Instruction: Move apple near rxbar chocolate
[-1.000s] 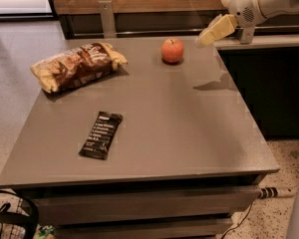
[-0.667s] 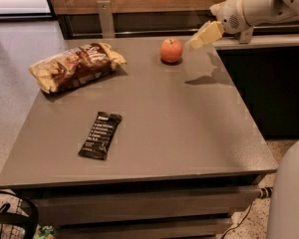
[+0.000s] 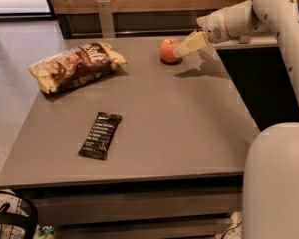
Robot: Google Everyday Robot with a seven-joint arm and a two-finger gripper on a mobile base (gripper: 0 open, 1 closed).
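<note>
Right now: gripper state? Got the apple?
Gripper: fully open. It is at the right side of the apple, which rests on the table; whether they touch is unclear.

the grey table (image 3: 189, 123) carries a crinkled tan-and-brown chip bag (image 3: 74, 66) at its far left, the apple (image 3: 168, 49) near the far edge, and the rxbar chocolate (image 3: 100, 135) flat toward the front left; the gripper (image 3: 182, 49) is at the apple's right side

Pincer (image 3: 181, 51) just beside apple (image 3: 166, 49) on table (image 3: 189, 118)
</note>
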